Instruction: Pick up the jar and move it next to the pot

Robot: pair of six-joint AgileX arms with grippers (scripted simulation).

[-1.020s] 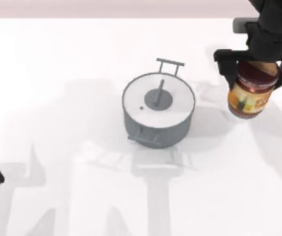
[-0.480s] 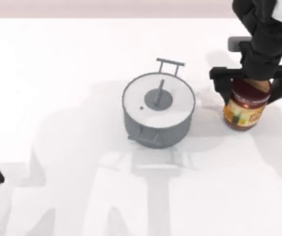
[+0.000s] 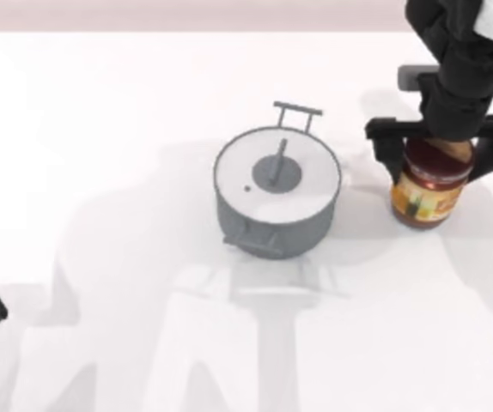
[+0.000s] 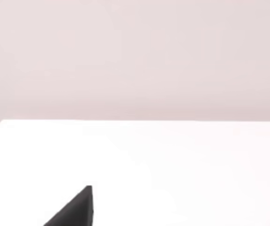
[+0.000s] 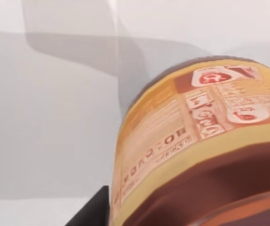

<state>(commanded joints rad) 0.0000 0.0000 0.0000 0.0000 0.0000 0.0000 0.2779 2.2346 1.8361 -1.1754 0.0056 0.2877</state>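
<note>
My right gripper point(image 3: 441, 148) is clamped on the small red-lidded glass jar point(image 3: 426, 190), standing near the worktop's right edge just beside the lidded grey metal pot point(image 3: 276, 190); placement looks done, release and retreat remain; left arm parked at the left edge.

White table point(image 3: 100, 129); pale pink wall point(image 4: 135, 56) behind.

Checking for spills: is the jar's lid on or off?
On. The jar by the pot shows its dark lid in place, under the right gripper.
</note>
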